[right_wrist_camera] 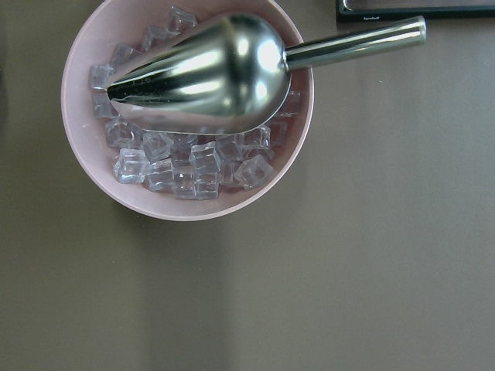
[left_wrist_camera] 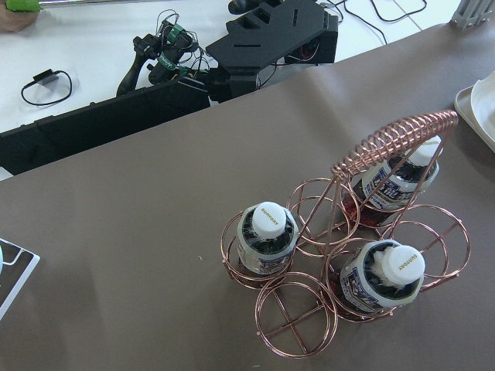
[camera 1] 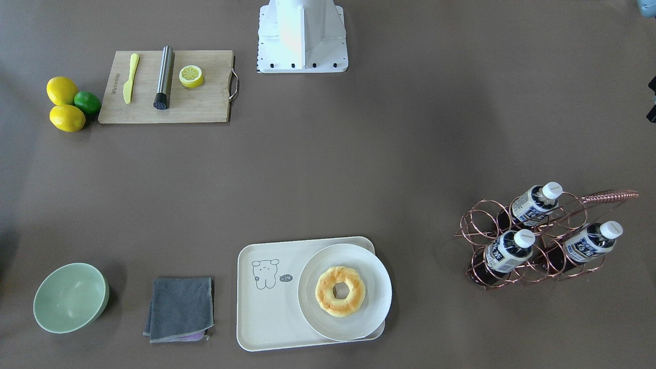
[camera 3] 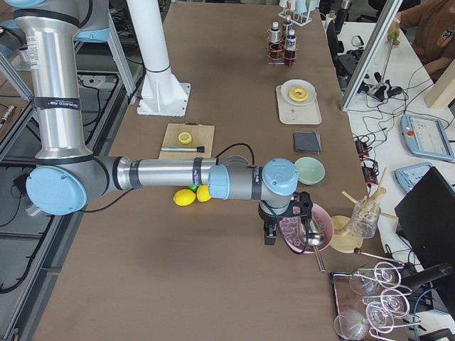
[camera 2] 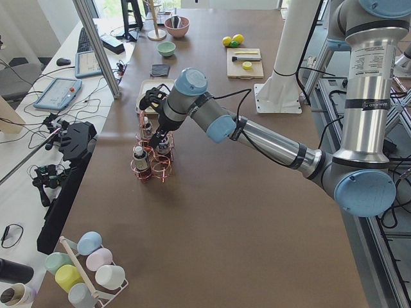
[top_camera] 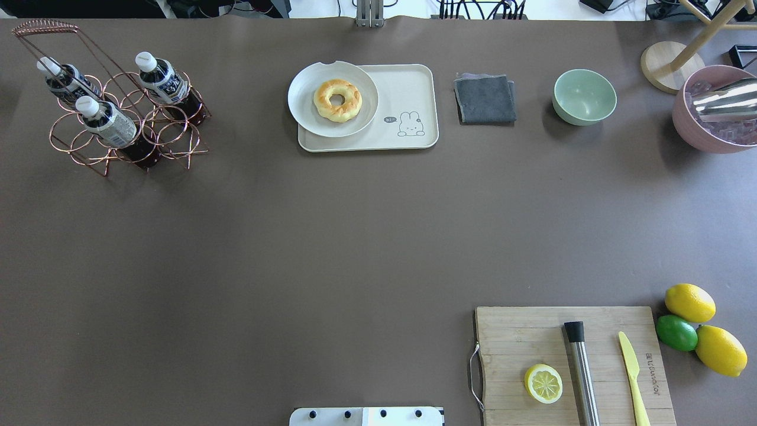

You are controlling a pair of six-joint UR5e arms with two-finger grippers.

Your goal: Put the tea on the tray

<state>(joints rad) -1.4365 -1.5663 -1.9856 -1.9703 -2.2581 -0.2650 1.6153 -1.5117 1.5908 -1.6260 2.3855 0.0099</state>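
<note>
Front-facing view: the tray (camera 1: 256, 333) lies at the bottom centre. Its right half is under a round plate (camera 1: 378, 302) carrying a doughnut (camera 1: 340, 290); the left half, with the bear drawing, is bare. The tea bottles (camera 1: 507, 251) stand upright in a copper wire rack (camera 1: 474, 218) at the right, well apart from the tray. A wide stretch of brown table (camera 1: 328, 169) lies open between them. A grey cloth (camera 1: 179, 307) and a green bowl (camera 1: 72, 297) sit left of the tray.

Overhead view: rack at upper left, tray at top centre, bare table across the whole middle. A wooden board (top_camera: 514, 337) with a lemon half fills the lower right. A pink bowl (top_camera: 686, 133) sits at the right edge.

Exterior left view: the left gripper (camera 2: 152, 97) hangs above the rack, clear of the bottle caps. Its fingers are apart.

Exterior right view: the right gripper (camera 3: 274, 231) hovers just beside the pink bowl, far from the rack. I cannot tell its finger position.

Left wrist view: three white caps point up from the rack's rings, and the coiled handle arches over them. No fingers show.

Right wrist view: the pink bowl holds ice cubes and a metal scoop (right_wrist_camera: 201, 73), with bare table below.
</note>
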